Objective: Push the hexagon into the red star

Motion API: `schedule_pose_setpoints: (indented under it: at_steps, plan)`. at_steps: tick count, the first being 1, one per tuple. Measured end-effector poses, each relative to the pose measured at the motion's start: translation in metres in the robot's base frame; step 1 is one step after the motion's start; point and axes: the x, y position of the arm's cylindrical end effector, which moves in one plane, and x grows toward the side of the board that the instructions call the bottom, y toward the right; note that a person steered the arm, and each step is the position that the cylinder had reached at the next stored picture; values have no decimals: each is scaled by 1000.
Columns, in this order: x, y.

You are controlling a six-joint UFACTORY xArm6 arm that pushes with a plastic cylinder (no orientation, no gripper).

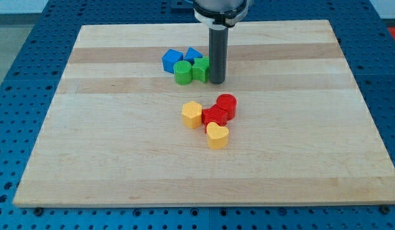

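My tip (217, 81) rests just right of the green star (201, 69); the yellow hexagon (192, 115) touches the red star (215, 117). My end effector is a plain rod, holding nothing.

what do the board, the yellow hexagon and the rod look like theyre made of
Board: pale wood, shown by grain and plank stripes, with a matte finish. Yellow hexagon: likely painted wood or plastic, uniform colour with a soft sheen; I cannot tell which. Rod: dark, smooth, probably metal or plastic; my tip sits right of the green blocks.

Robotics lab bench: blue perforated mounting plate (31, 38) on all sides, pale wooden surface (121, 153) laid on top, coloured test blocks mid-surface.
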Motion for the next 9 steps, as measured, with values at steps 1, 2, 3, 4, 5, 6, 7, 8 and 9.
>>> schedule_pose_setpoints:
  at_steps: [1, 2, 3, 4, 5, 6, 7, 8, 9]
  plan:
    - [15, -13]
    - [28, -42]
    - [42, -79]
    - [65, -112]
    - [94, -119]
    - [104, -112]
    - [104, -98]
    - [104, -85]
    - [104, -73]
